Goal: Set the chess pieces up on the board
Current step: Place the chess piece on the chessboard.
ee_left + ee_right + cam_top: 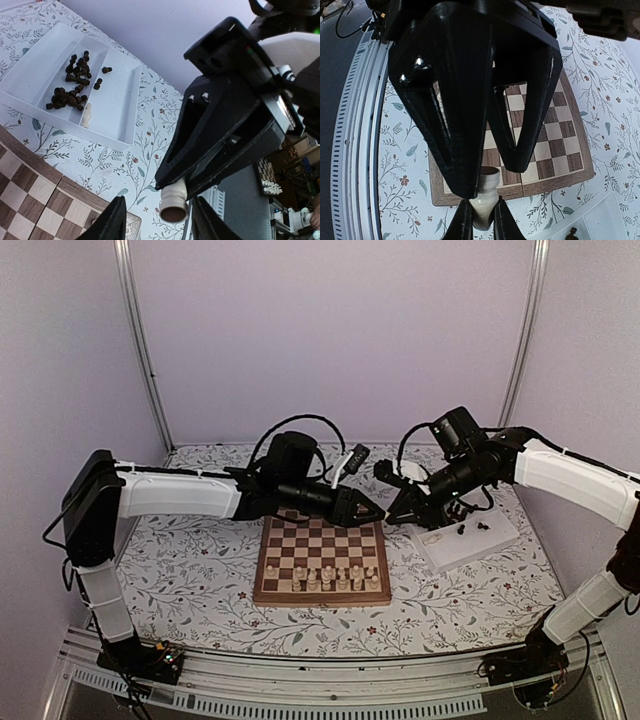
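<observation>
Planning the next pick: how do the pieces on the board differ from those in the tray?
The board pieces are pale cream; the tray pieces are mostly dark brown. The board pieces stand upright along the near edge of the board; the tray pieces lie heaped in compartments of the white tray. Both are small chessmen.

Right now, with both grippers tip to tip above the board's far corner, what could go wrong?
1. The right gripper pinches the cream piece with its base sticking out; the open left gripper could nudge it loose.
2. A dropped piece may roll off the board onto the patterned cloth.
</observation>
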